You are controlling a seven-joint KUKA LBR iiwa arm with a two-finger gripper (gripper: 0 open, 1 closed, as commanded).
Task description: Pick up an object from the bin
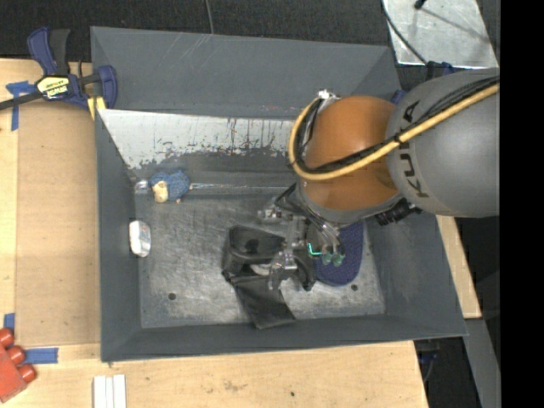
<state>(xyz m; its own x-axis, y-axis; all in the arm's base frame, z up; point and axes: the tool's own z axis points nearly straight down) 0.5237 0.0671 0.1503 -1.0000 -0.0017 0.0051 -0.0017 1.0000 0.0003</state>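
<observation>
Claw (293,266) low over bin (119,228) floor, centre-right, against black crumpled thing (251,257); released or clenched, cannot tell. Blue-purple flat piece (350,257) just right of it. Black thing likely soft, light, floppy: pinch raised fold, not flat flap at near edge

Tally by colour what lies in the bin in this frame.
Blue: 2, the small blue thing at the back left and the dark blue thing under the arm.
White: 1, the white thing at the left.
Black: 1 as far as I can tell, the black lump with its flat flap.
Total: 4
</observation>
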